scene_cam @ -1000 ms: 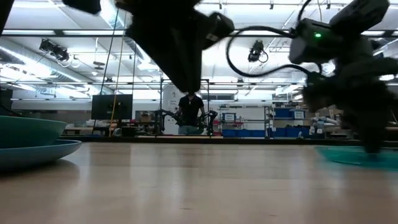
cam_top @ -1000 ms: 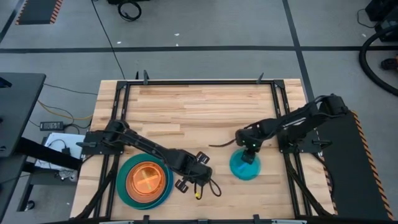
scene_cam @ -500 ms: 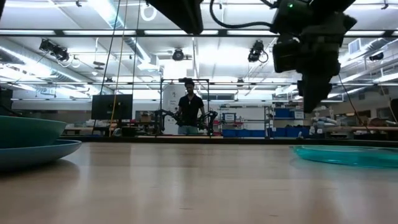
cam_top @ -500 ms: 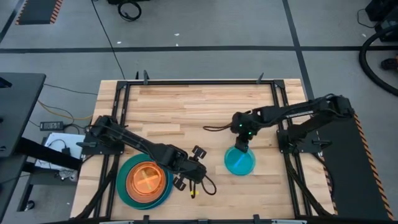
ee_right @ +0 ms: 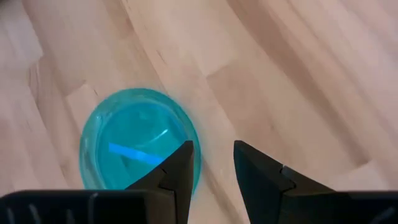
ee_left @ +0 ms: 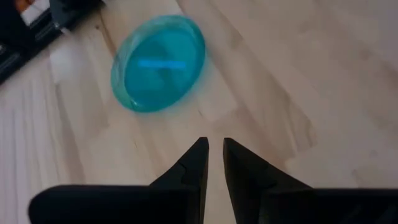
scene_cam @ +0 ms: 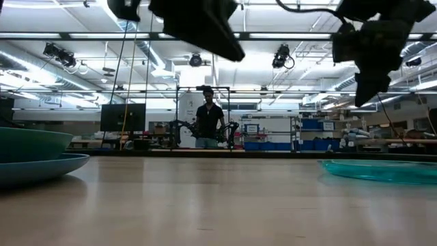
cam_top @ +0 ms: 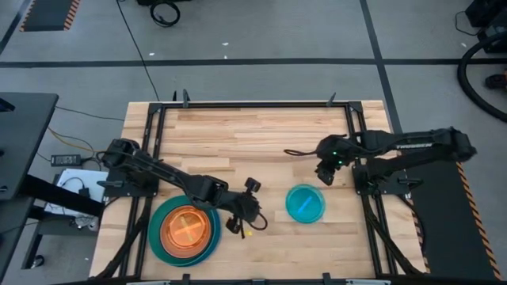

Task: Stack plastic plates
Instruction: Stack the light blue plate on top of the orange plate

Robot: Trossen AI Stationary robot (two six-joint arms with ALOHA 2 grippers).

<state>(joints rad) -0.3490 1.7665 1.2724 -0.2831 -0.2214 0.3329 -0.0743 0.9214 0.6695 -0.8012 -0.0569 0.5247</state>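
Note:
A stack of plates (cam_top: 187, 231) sits on the table's near-left part, with an orange plate (cam_top: 188, 229) on top inside a large teal one (cam_top: 158, 244). In the low view the stack (scene_cam: 31, 156) is at the left. A small cyan plate (cam_top: 305, 203) (ee_right: 134, 146) (ee_left: 158, 62) lies flat on the wood, right of centre. My left gripper (cam_top: 252, 212) (ee_left: 214, 149) hovers shut between the stack and the cyan plate. My right gripper (cam_top: 325, 176) (ee_right: 213, 155) is open in the air, beyond the cyan plate's far-right rim.
A dark metal frame (cam_top: 253, 104) runs along the table's edges. Bare wood (cam_top: 253, 142) covers the far half of the table. In the low view a person (scene_cam: 208, 123) stands in the room beyond the far edge.
My right gripper was down on the cyan plate. It shifted the plate a little toward the left, let go, and then rose and drew back toward the table's right edge. The plate now lies alone. My left gripper rose and moved slightly toward the far edge.

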